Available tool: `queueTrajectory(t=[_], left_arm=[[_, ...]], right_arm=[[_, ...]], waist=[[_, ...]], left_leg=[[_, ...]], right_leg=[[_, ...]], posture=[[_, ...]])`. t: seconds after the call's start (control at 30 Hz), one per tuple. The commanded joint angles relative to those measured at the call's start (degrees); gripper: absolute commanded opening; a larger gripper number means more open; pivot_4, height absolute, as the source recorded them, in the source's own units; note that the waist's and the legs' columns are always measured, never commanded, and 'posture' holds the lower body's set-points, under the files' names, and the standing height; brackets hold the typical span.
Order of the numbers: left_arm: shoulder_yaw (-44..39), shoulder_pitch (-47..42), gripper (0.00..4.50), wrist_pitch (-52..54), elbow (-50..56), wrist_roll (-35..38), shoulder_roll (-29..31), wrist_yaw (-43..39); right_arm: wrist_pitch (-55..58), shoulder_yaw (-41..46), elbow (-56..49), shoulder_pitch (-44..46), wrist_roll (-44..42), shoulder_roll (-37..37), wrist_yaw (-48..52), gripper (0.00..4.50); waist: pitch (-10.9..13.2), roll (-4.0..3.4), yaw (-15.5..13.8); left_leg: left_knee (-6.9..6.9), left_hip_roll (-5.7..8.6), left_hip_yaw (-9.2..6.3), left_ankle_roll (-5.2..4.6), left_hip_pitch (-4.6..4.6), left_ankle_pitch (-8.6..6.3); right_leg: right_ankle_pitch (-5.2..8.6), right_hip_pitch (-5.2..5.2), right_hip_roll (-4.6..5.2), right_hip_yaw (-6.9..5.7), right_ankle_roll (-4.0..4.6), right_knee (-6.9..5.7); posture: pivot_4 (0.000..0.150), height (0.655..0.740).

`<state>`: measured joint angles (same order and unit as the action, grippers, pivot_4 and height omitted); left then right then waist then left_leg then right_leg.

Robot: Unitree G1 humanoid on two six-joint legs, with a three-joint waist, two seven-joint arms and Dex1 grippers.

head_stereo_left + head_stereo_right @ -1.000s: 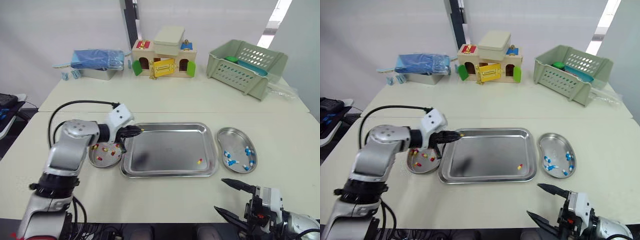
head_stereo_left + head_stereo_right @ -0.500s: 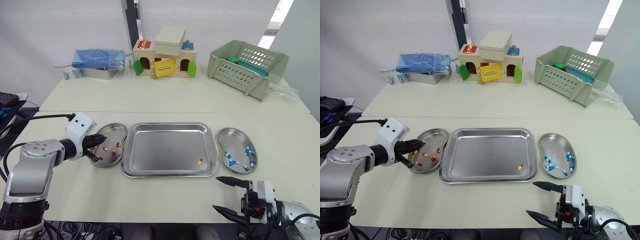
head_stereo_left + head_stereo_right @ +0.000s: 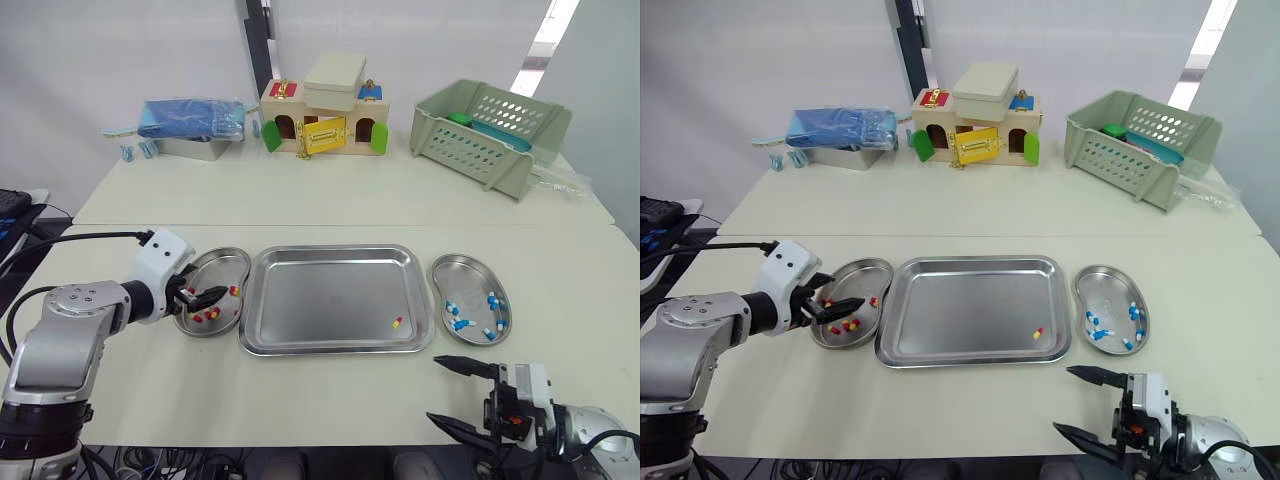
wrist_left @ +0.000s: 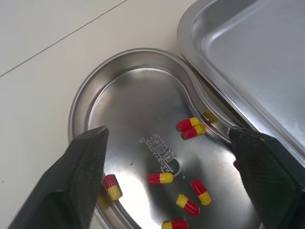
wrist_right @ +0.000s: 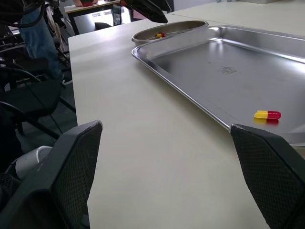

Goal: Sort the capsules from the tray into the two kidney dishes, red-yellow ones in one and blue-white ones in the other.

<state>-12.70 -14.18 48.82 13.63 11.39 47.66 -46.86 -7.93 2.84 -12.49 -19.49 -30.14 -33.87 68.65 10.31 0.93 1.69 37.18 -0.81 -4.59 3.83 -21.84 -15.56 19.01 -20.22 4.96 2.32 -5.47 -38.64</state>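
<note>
My left gripper hangs open just above the left kidney dish, with nothing between its fingers. Several red-yellow capsules lie in that dish. Right beside it sits the steel tray, holding one red-yellow capsule near its front right corner. To the tray's right, the other kidney dish holds several blue-white capsules. My right gripper is open and empty, low over the table's front edge, in front of that dish. Its wrist view looks across the tray at the lone capsule.
Along the far side of the table stand a metal box with blue packets, a wooden toy house and a green basket. A black cable runs from my left arm.
My left gripper swung from the tray's back left corner to over the left dish, then opened. The right gripper stayed open in place. The camera shifted slightly.
</note>
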Motion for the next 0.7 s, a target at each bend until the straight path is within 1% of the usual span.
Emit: queueTrajectory(t=[0.03, 0.13, 0.23, 0.27, 0.37, 0.43, 0.53, 0.7], left_arm=[[-0.7, -0.7, 4.48, -1.3, 0.4, 1.0, 1.5, 0.3], [-2.4, 0.4, 4.48, -2.3, 0.1, 2.0, 1.8, -0.1], [-6.5, 2.2, 4.48, -2.2, -0.3, 4.4, 2.7, -1.1], [-9.0, 3.7, 4.48, -3.2, -1.2, 4.9, 3.4, -1.9], [-18.8, 9.3, 4.48, -7.4, -5.5, 5.9, 5.1, -3.3], [-24.0, 15.3, 4.48, -10.6, -8.7, 5.0, 6.1, -4.5], [-29.6, 23.0, 4.48, -13.8, -11.2, 4.2, 6.2, -5.4], [-35.4, 32.3, 4.48, -17.1, -12.5, 3.3, 4.5, -4.1]], right_arm=[[0.5, 1.7, -1.7, -0.4, -1.3, -0.5, -0.3, 4.50], [1.8, 3.2, -2.4, -0.8, -2.3, -1.1, -0.7, 4.50], [4.2, 6.4, -2.4, -1.1, -3.8, -3.1, -0.9, 4.50], [5.1, 8.5, -1.6, -0.7, -4.5, -4.3, -1.0, 4.50], [7.6, 15.4, 3.1, 1.5, -5.7, -8.9, -1.0, 4.50], [10.1, 17.9, 6.0, 2.7, -5.3, -11.7, -1.4, 4.50], [11.6, 20.0, 10.0, 4.7, -4.8, -13.6, -1.4, 4.50], [11.6, 21.6, 20.2, 10.5, -3.0, -16.4, 0.4, 4.50]], waist=[[0.0, 0.00, 0.0], [0.0, 0.00, 0.0], [0.0, 0.00, 0.0], [0.0, 0.00, 0.2], [0.0, -0.01, 0.7], [0.0, -0.01, 0.8], [0.0, 0.05, 0.6], [0.0, 0.17, 0.1]], left_leg=[[0.00, 0.00, 0.00, 0.00, 0.00, 0.00], [0.00, 0.00, 0.00, 0.00, 0.00, 0.00], [0.00, 0.00, 0.02, 0.00, 0.00, 0.00], [-0.01, 0.00, 0.01, 0.00, 0.00, 0.00], [-0.07, -0.01, 0.10, -0.01, 0.06, 0.00], [-0.10, -0.02, 0.12, -0.01, 0.10, -0.01], [-0.18, -0.03, 0.11, -0.02, 0.11, -0.01], [-0.13, -0.02, 0.16, -0.01, 0.08, -0.01]], right_leg=[[0.00, 0.00, 0.00, 0.00, 0.00, 0.00], [0.00, 0.00, 0.00, 0.00, 0.00, 0.00], [0.00, -0.01, 0.00, 0.03, 0.00, 0.00], [0.00, -0.01, 0.00, 0.02, 0.00, 0.00], [0.00, -0.04, -0.01, 0.12, 0.01, -0.01], [0.02, -0.04, 0.00, 0.11, 0.04, 0.00], [0.06, -0.03, -0.01, 0.07, 0.09, 0.03], [0.06, 0.00, 0.06, 0.07, 0.09, 0.04]], posture=[[0.150, 0.7400], [0.150, 0.7400], [0.150, 0.7400], [0.150, 0.7400], [0.150, 0.7400], [0.150, 0.7400], [0.150, 0.7400], [0.150, 0.7400]])
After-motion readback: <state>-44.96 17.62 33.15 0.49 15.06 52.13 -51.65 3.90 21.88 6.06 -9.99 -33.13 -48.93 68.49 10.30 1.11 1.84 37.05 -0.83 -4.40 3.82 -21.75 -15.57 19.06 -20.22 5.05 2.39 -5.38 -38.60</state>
